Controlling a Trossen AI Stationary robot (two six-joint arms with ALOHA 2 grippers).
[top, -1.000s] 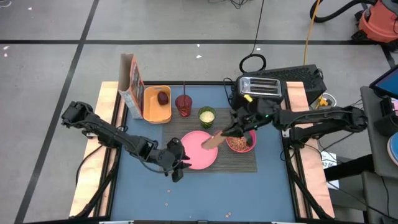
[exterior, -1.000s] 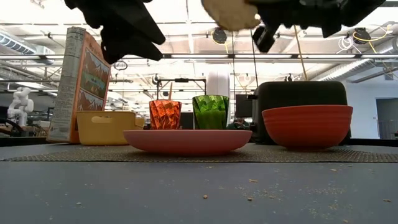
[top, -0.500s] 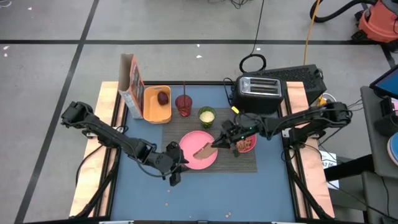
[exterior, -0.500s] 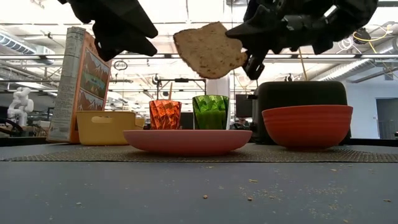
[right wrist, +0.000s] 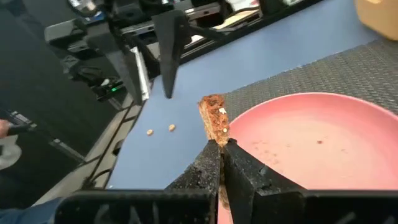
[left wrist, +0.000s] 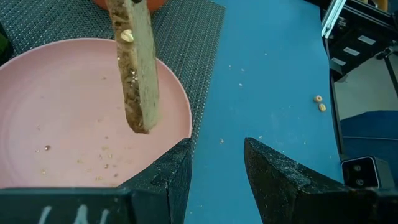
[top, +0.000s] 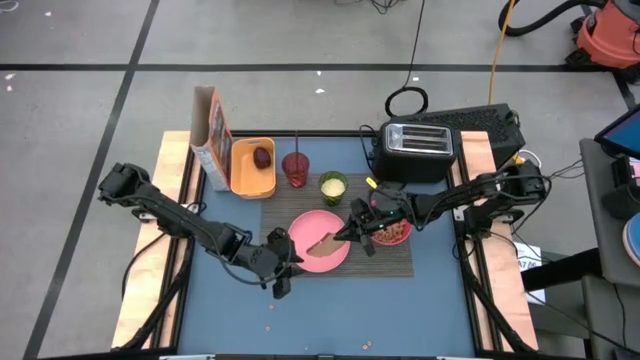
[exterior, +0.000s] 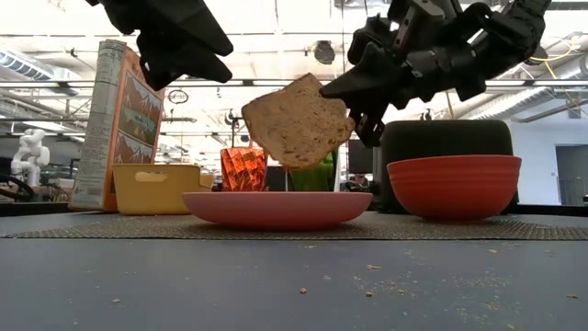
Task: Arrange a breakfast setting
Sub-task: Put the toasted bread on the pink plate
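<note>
Above pink plate (top: 318,253): toast slice (exterior: 296,122) hangs tilted, clear of plate, pinched by right gripper (exterior: 360,103); green cup (exterior: 317,175) mostly hidden behind toast in low view. Left gripper (top: 281,277) hovers at plate's near-left edge, fingers parted, nothing held. Bowl (top: 392,231) on placemat (top: 390,258) holds cereal, partly covered by right arm. Yellow tub (top: 250,172) holds dark-red fruit (top: 262,157). Red tumbler (top: 295,169) contents unclear.

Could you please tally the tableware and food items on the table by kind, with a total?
Plates: 1, the pink plate
Bowls: 1, the red bowl
Cups: 2, the red tumbler and the green cup
Toast slices: 1, the toast, held above the plate by the right gripper
Fruit: 1, the dark-red fruit in the yellow tray
Cereal boxes: 1, the cereal box
Total: 7
</note>
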